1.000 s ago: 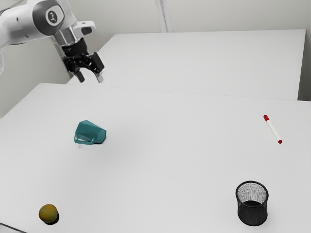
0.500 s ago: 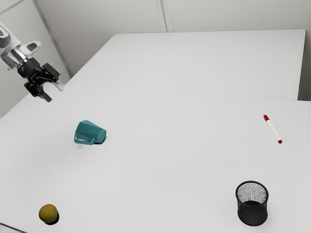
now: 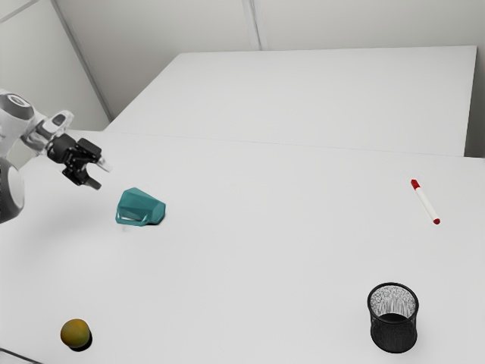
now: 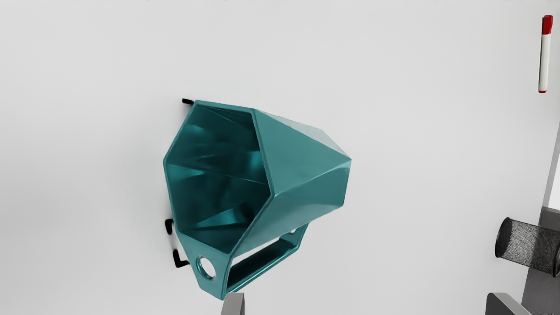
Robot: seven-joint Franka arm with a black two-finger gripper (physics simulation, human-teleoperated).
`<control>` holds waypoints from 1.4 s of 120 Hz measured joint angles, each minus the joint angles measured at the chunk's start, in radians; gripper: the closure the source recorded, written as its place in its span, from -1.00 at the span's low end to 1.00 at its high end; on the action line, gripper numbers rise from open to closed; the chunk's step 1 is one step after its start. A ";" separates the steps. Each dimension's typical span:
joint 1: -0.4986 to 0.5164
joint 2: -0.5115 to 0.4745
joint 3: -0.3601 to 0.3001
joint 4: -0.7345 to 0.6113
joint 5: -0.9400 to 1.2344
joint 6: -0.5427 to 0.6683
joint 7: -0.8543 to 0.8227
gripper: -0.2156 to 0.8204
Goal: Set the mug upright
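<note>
Mug is down on its side on the white bench, left of centre in the exterior frame. Not upright. Wide open mouth faces the exterior view's left, narrower base faces its right. Handle is on the side toward the bottom of that frame. Wrist view looks partly into the mouth; teal, faceted body, round hole in the handle near the rim.

Gripper is up and to the left of the mug in the exterior frame, near it but apart. Jaws are released, wide gap between them, nothing held. In the wrist view the handle's rim end lies by one fingertip; the other fingertip is well apart from the mug. Arm comes in at the exterior frame's left edge.

Rest of the bench, exterior frame: dark yellow ball lower left. Black mesh cup lower right, standing, open end up. White marker with red ends, right side above the mesh cup, lying at a slant, longer red cap at its upper end. Marker and mesh cup both sit beyond the mug's base end, well apart from it.
</note>
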 joint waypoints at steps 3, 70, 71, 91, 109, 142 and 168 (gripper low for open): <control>0.000 0.014 0.000 -0.003 -0.012 0.006 0.010 -0.58; 0.000 0.071 -0.069 -0.105 -0.153 0.045 0.143 -0.25; 0.000 0.071 -0.069 -0.105 -0.154 0.045 0.144 -0.20; 0.000 0.071 -0.070 -0.104 -0.161 0.048 0.164 0.51; 0.000 0.065 -0.072 -0.101 -0.163 0.048 0.178 0.76; -0.007 -0.032 -0.133 -0.109 -0.113 0.053 0.188 0.89; -0.020 -0.242 -0.310 -0.109 0.195 0.094 0.106 0.91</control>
